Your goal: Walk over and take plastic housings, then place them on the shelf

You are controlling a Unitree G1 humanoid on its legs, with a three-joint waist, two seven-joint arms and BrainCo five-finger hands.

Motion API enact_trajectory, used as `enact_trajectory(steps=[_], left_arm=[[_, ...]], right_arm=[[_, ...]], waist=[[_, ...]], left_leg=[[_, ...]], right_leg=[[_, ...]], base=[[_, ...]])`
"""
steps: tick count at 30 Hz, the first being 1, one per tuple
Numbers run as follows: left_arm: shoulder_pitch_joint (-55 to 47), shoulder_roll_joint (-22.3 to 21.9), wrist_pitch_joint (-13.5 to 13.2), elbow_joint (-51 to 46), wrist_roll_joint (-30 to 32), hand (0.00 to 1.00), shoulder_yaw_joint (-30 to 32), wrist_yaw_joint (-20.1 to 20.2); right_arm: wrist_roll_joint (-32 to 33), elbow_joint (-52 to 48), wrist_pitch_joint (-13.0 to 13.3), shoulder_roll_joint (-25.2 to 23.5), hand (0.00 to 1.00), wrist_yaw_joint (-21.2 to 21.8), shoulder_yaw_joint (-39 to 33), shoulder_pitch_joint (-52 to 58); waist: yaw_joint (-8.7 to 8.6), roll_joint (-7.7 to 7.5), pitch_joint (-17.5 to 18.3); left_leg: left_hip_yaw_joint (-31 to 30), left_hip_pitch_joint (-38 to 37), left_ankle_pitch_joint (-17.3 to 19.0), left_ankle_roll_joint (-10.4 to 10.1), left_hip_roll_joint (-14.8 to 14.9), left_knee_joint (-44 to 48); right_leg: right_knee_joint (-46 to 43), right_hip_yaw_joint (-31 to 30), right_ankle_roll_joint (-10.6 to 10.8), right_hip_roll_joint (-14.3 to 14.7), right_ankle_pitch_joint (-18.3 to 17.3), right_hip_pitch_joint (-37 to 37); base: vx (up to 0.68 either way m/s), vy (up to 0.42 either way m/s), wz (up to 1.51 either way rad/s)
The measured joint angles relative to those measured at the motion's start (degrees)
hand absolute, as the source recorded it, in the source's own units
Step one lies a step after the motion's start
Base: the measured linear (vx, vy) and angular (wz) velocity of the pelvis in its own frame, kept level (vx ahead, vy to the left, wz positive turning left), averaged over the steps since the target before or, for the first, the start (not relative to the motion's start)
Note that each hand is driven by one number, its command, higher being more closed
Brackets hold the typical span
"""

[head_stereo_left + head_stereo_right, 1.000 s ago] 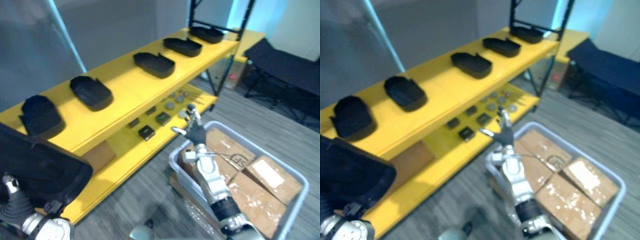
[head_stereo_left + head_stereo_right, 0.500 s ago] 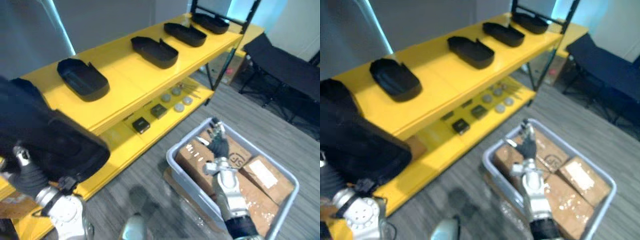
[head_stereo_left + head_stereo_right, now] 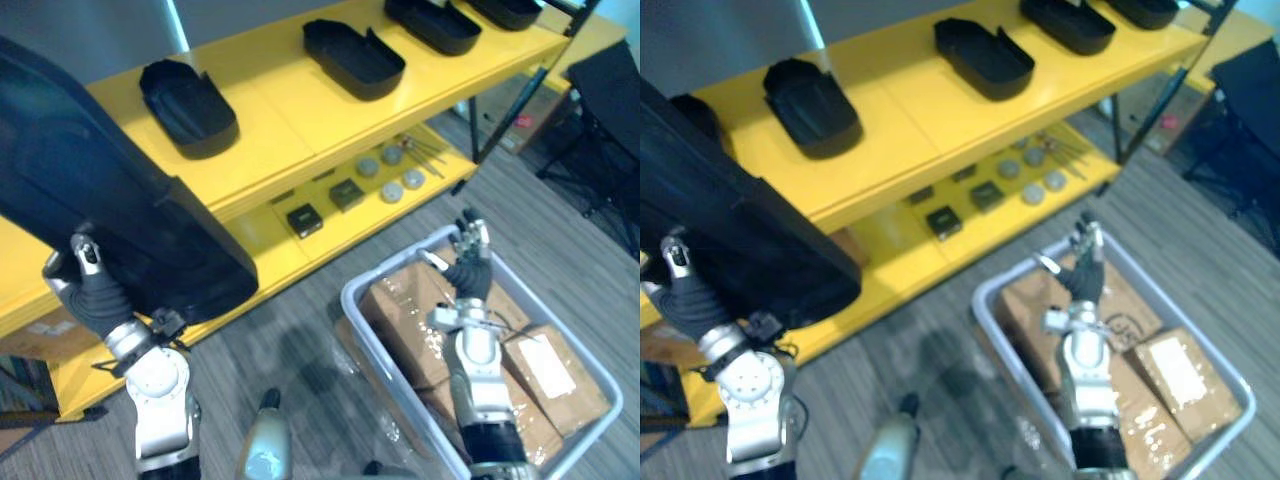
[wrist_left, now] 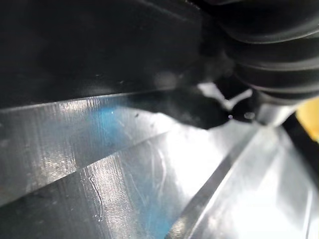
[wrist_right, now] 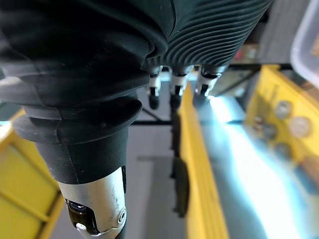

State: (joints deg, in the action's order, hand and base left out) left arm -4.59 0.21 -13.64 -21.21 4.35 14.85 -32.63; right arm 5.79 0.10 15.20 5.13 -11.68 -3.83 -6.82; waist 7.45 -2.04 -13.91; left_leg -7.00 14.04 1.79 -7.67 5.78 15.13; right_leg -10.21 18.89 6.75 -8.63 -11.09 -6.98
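The left hand, lower left, bears one large black housing; its fingers are hidden behind it, so their grip cannot be told. That housing's long axis slants from the cropped upper left to lower centre. Five shelf housings lie on the yellow shelf, two cropped at top; the right hand, fingers released, hangs over a grey bin.

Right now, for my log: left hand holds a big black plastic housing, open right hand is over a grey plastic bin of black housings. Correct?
No: the left eye view shows the grey plastic bin under the right hand holding brown cardboard boxes, not housings. The rest stands.
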Motion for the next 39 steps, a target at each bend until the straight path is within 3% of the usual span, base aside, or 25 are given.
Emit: enact_trajectory(steps=[2,5,7,10,12,13,15,17,18,19,20,23,24,25,26,27,30,34,35,36,37,39], left_arm=[[-0.3,-1.3,0.0,0.0,-0.6,1.00,-0.2,1.1],[0.0,-1.2,-0.1,0.0,-1.7,1.00,-0.1,2.2],[0.1,-1.3,-0.1,0.0,-1.7,1.00,-0.1,2.8],[-0.1,-1.2,-0.2,-0.3,-1.7,1.00,0.4,2.8],[-0.5,-1.1,-0.2,-0.8,-1.5,1.00,0.4,2.8],[-1.2,-1.0,-0.1,-1.3,-1.2,1.00,0.4,2.8],[-1.1,-0.7,0.1,-1.2,-0.9,1.00,0.0,2.9],[-0.5,0.9,0.1,-1.4,0.8,1.00,0.0,3.0],[-0.2,1.6,0.2,-1.4,0.8,1.00,-0.1,3.0],[0.1,2.1,0.3,-1.4,0.8,1.00,0.1,2.9],[0.0,2.4,0.4,-1.4,0.8,1.00,0.0,2.6],[0.4,1.6,0.3,-1.2,0.6,1.00,-0.2,2.4],[0.7,1.4,0.2,-1.1,0.1,1.00,-0.2,2.4],[0.6,1.6,0.2,-0.5,0.0,1.00,-0.2,2.3],[0.5,0.6,0.2,0.5,0.1,1.00,-0.1,2.3],[-0.2,-1.1,0.5,0.7,0.0,1.00,-0.3,2.6],[0.6,-1.5,0.1,0.6,0.0,1.00,0.1,3.1],[1.4,-1.6,-0.1,0.6,-1.8,1.00,0.1,4.3],[1.5,-1.6,-0.1,0.7,-2.1,1.00,0.0,4.4],[1.3,-1.7,-0.1,0.7,-2.1,1.00,0.0,4.4],[1.0,-2.1,-0.1,0.5,-2.1,1.00,0.0,4.4],[-0.7,-2.3,-0.1,0.2,-2.5,1.00,-0.6,4.4]], right_arm=[[0.1,-1.4,0.3,-0.3,0.00,0.0,-0.6,0.9],[0.1,-1.8,0.3,-1.0,0.00,0.1,-1.2,2.2],[0.2,-1.8,0.2,-1.3,0.00,0.1,-1.4,2.2],[0.2,-1.8,0.3,-1.5,0.00,0.1,-1.2,1.6],[0.1,-1.8,0.3,-2.0,0.00,0.1,-1.3,1.6],[0.1,-1.8,0.3,-2.6,0.00,0.1,-1.9,1.8],[0.0,-1.7,0.2,-2.4,0.00,0.1,-2.0,1.8],[-0.6,-1.6,0.2,-2.5,0.00,0.1,-2.2,1.3],[-1.1,-1.6,0.2,-2.5,0.00,0.1,-2.2,1.0],[-2.1,-1.5,0.2,-2.4,0.00,0.1,-2.2,0.2],[-2.3,-1.6,0.2,-2.3,0.00,0.1,-2.2,-0.2],[-2.4,-2.4,0.3,-0.9,0.00,0.3,-2.2,-0.2],[-2.3,-3.3,0.3,0.1,0.00,0.3,-2.4,-0.2],[-2.2,-4.4,0.3,0.6,0.00,0.2,-2.8,0.0],[-2.2,-4.8,0.3,1.5,0.00,0.2,-3.4,0.1],[-2.2,-4.4,0.1,2.8,0.00,0.2,-3.6,0.3],[-2.1,-4.8,0.1,4.4,0.00,0.3,-4.0,0.1],[-0.5,-6.2,0.2,4.0,0.00,0.5,-4.1,-0.4],[1.0,-6.2,0.6,3.1,0.00,0.4,-4.1,-1.0],[1.8,-6.2,0.8,2.9,0.00,0.3,-4.0,-1.4],[3.0,-6.0,1.0,2.3,0.00,0.3,-3.7,-2.5],[4.9,-5.6,1.6,-0.1,0.00,0.2,-2.9,-4.0]], waist=[[-0.49,0.74,-0.5],[-1.24,0.71,-0.5],[-2.12,0.72,-0.7],[-1.52,0.64,-0.7],[-1.27,-0.47,0.0],[-1.62,-1.86,0.8],[-1.93,-1.96,0.9],[-2.15,-2.11,1.1],[-2.20,-2.13,1.1],[-2.27,-2.02,1.0],[-2.57,-1.73,0.9],[-3.92,-1.18,0.9],[-4.02,-1.28,1.0],[-4.38,-2.08,1.5],[-5.05,-0.49,1.4],[-4.60,2.10,2.2],[-3.92,4.84,3.8],[-3.87,4.73,3.8],[-3.57,4.04,3.4],[-3.52,4.05,3.4],[-3.45,4.97,3.5],[-2.83,4.30,3.4]], left_leg=[[0.8,0.1,0.0,-0.1,0.2,-0.6],[3.2,0.9,0.1,0.1,-0.1,-0.5],[5.5,2.4,1.3,1.5,-0.3,1.9],[7.5,5.0,6.9,2.7,-0.5,9.7],[8.0,6.0,10.5,3.8,-2.6,13.5],[9.1,5.4,12.3,4.6,-4.6,14.0],[7.8,4.0,12.6,5.3,-7.2,14.3],[4.4,0.3,12.2,6.5,-8.2,11.8],[3.2,-1.0,12.2,6.6,-8.2,10.5],[1.2,-3.9,11.8,7.0,-8.1,8.1],[-0.5,-7.3,11.6,7.0,-7.6,5.9],[-3.7,-11.2,11.5,7.1,-6.7,3.5],[-3.7,-11.3,11.6,7.0,-6.3,3.6],[-3.0,-11.1,12.7,5.2,-6.6,4.9],[-2.7,-11.4,14.4,3.5,-6.1,6.8],[-1.3,-11.3,14.7,3.5,-3.9,7.6],[1.7,-12.4,14.4,3.1,-1.0,6.4],[1.3,-10.9,13.2,2.6,-1.8,11.0],[1.1,-9.1,15.5,3.0,-2.4,11.7],[0.9,-8.2,15.4,3.0,-2.5,9.6],[-0.3,-6.6,10.1,1.9,-2.2,2.6],[-3.8,-5.4,8.7,1.9,-4.1,2.9]], right_leg=[[0.3,0.0,-0.4,-0.1,-0.2,0.3],[0.9,-0.1,-0.3,-0.7,-0.6,1.0],[0.6,0.4,0.6,-1.6,-1.1,1.0],[-1.7,0.3,1.8,-3.2,-3.8,0.9],[-3.8,0.9,1.8,-5.7,-6.2,0.6],[-5.7,1.4,1.5,-7.6,-6.5,-0.2],[-18.5,0.1,0.0,-11.3,-4.0,3.6],[-34.6,-4.4,-3.3,-12.6,4.9,9.6],[-38.6,-5.4,-3.8,-12.0,4.1,11.1],[-44.0,-6.2,-4.4,-10.2,1.1,13.6],[-44.0,-6.0,-5.0,-7.8,-2.0,14.3],[-35.6,-5.6,-6.7,-3.2,-5.8,17.4],[-28.9,-7.2,-6.6,-1.2,-5.8,20.9],[-17.2,-9.0,-5.1,0.2,-0.2,21.5],[-14.5,-8.6,-4.9,1.2,3.2,20.4],[-12.3,-8.2,-5.7,3.2,4.1,18.5],[-6.1,-8.7,-6.9,6.5,5.4,15.7],[-2.5,-10.2,-7.0,6.6,6.5,13.3],[-2.5,-10.2,-6.9,5.4,6.5,12.7],[-2.8,-9.8,-6.9,5.0,6.5,12.8],[-3.9,-8.1,-6.8,5.2,6.4,12.7],[-5.6,-5.2,-6.2,3.9,5.4,12.6]], base=[[-0.08,-0.003,-0.10],[-0.06,0.050,-0.02],[-0.04,0.091,0.14],[0.00,0.166,0.07],[0.11,0.232,0.23],[0.27,0.225,0.45],[0.32,0.234,0.63],[0.34,0.176,0.80],[0.46,0.050,0.77],[0.40,-0.001,0.76],[0.45,-0.042,0.73],[0.29,-0.116,0.68],[0.31,-0.195,0.69],[0.31,-0.198,0.64],[0.34,-0.165,0.39],[0.30,-0.128,0.07],[0.25,-0.094,-0.30],[0.13,0.009,-0.20],[0.09,0.097,0.08],[0.07,0.144,0.32],[0.05,0.110,0.50],[0.04,0.090,0.94]])
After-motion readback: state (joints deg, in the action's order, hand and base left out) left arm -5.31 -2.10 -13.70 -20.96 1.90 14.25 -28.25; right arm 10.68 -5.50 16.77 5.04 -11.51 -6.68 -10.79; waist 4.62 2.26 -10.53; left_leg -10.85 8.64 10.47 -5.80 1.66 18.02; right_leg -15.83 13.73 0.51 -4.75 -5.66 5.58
